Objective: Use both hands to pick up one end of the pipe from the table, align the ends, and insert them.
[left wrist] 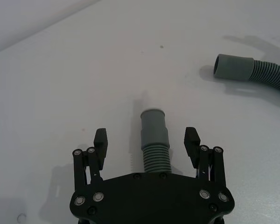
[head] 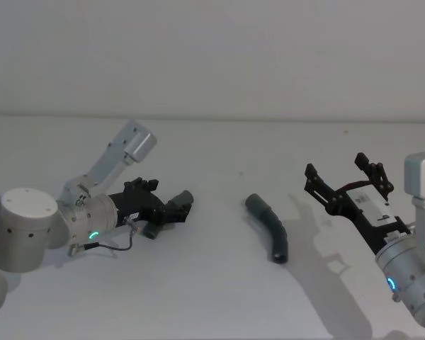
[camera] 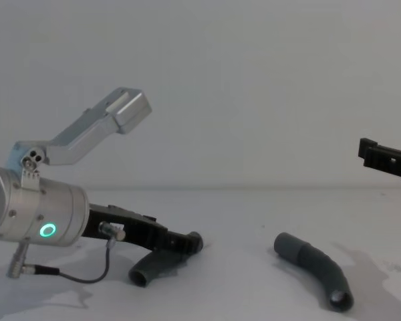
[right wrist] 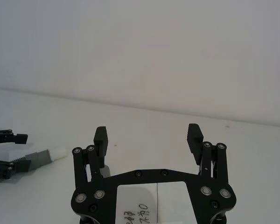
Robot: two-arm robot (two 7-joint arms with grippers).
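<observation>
One pipe piece [left wrist: 154, 140] lies on the white table [head: 212, 297] between the fingers of my left gripper [left wrist: 146, 136], which is open, with a gap on each side. Its smooth cuff [left wrist: 153, 122] points away from the palm, and a short white tip [right wrist: 58, 153] shows at its end in the right wrist view. In the chest view this piece [camera: 154, 266] sits under the left gripper [camera: 184, 242]. The second pipe piece [head: 269, 228] lies free at the table's middle, its cuff [left wrist: 233, 67] open-mouthed. My right gripper [head: 347, 178] hovers open and empty to its right, above the table.
A pale grey wall [head: 212, 57] rises behind the table's far edge. A thin black cable [head: 117, 244] loops from the left wrist to the left gripper. Bare table surface lies between the two pipe pieces and in front of them.
</observation>
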